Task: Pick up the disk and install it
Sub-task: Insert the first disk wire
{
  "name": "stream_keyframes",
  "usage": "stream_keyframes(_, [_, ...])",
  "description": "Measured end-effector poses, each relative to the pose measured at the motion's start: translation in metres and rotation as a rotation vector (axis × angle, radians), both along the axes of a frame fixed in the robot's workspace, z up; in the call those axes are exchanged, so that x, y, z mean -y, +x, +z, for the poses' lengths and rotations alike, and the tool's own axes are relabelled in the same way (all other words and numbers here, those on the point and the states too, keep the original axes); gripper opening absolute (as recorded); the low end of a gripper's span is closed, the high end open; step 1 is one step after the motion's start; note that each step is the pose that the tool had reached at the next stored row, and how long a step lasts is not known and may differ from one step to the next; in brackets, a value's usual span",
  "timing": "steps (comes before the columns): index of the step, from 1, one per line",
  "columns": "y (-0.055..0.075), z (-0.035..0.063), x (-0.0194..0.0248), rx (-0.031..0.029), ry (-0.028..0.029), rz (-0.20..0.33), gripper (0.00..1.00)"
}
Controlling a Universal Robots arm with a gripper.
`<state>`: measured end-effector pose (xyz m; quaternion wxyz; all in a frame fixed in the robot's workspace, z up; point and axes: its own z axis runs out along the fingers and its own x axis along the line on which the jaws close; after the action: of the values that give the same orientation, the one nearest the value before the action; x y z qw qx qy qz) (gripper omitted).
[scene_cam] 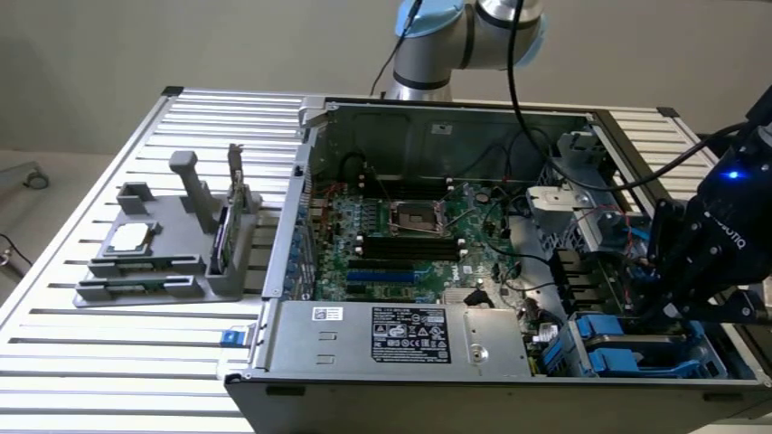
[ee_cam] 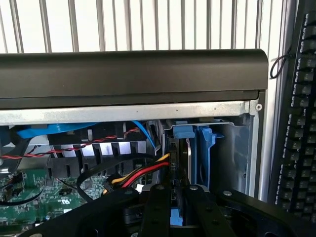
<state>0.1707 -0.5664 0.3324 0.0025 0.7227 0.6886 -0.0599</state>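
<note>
My jaws are pinched on the disk (ee_cam: 178, 168), which stands on edge in its blue carrier inside the computer case (scene_cam: 399, 117). It sits in the drive bay at the case's front corner, beside the yellow and red cables (ee_cam: 143, 173).

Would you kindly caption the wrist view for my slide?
Gripper holding the blue-framed disk edge-on in the computer case's drive bay.

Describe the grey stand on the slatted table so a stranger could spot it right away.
Start at the open grey computer case on the slatted metal table. At the exterior view's left of it stands the grey plastic stand. Nothing else there carries a small square silver chip and upright cards.
</note>
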Motion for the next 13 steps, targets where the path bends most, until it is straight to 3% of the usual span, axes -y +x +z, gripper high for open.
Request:
stream_keyframes(8, [0.0023, -0.0009, 0.0000, -0.0319, -0.0030, 0.000, 0.17])
stream_keyframes(13, [0.0089, -0.0011, 0.0000, -0.0595, -0.0042, 0.000, 0.17])
